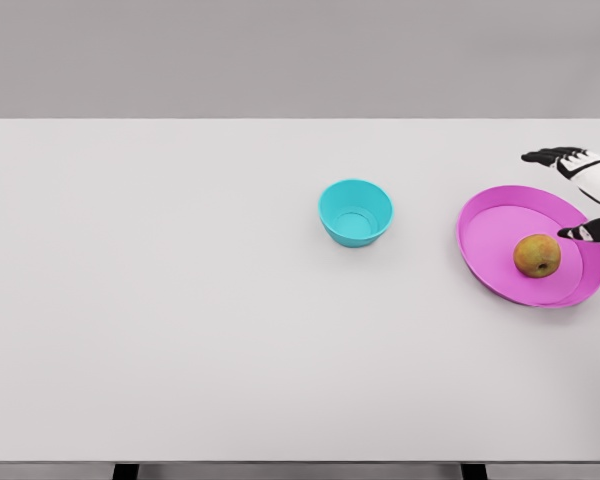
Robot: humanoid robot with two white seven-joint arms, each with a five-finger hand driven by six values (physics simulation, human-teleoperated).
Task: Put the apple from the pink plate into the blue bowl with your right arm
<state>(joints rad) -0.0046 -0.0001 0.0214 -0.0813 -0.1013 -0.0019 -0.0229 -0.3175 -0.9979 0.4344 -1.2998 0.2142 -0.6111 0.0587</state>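
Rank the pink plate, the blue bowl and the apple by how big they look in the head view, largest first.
1. Pink plate, clearly the widest.
2. Blue bowl, about half the plate's width.
3. Apple, smallest, resting on the plate.

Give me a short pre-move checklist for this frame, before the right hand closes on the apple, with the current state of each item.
1. Apple on the pink plate: ok, it sits right of the plate's middle.
2. Right hand at the apple: not ok, it is at the plate's right rim, one dark fingertip near the apple, no grasp.
3. Fingers spread for a grasp: ok, they look open and hold nothing.
4. Blue bowl ready: ok, upright and appears empty, left of the plate.
5. Path from plate to bowl: ok, only bare table between them.
6. Left arm clear: cannot tell, out of view.
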